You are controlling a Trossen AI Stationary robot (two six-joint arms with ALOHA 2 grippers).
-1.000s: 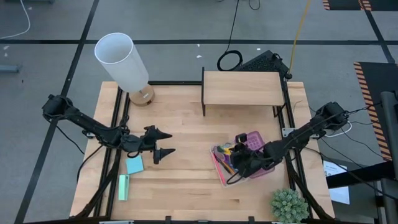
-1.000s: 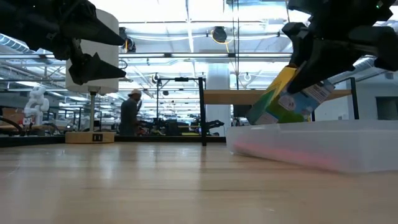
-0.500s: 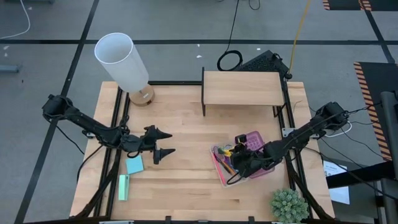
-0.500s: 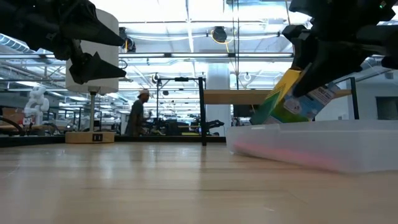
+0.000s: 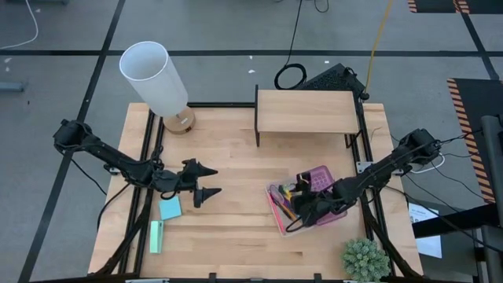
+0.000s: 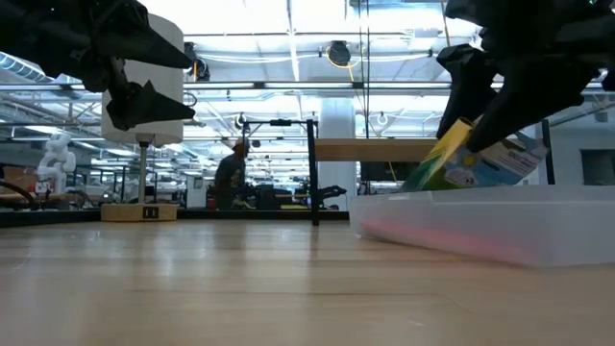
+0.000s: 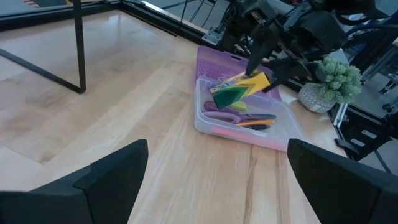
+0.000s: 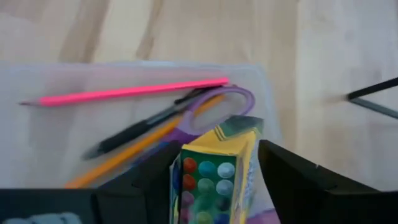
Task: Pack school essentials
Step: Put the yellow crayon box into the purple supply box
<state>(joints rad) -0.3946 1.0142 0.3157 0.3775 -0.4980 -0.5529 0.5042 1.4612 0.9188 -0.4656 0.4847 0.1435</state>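
1. The right claw [image 6: 500, 106] is letting go of the yellow crayon box [image 6: 471, 165], tilted, its lower end inside the clear bin [image 6: 500, 226].
2. The pink pen [image 8: 124, 92] and purple-handled scissors [image 8: 214, 109] lie directly beneath it.
3. The left claw [image 5: 206, 182], open, hovers above the bench [image 5: 236, 228], well apart.

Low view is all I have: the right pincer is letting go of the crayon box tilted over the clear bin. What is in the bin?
Observer: The pink pen, black pen, orange pencil and purple-handled scissors lie on the floor of the bin.
Operator: Where does the box point?
Observer: In the right wrist view, the crayon box, between the opening fingers of the right pincer, leans with its top end over the scissors' handle; I cannot tell if they touch.
Operator: Anything left outside?
Observer: The light-blue note pad lies on the table close to the open left pincer.
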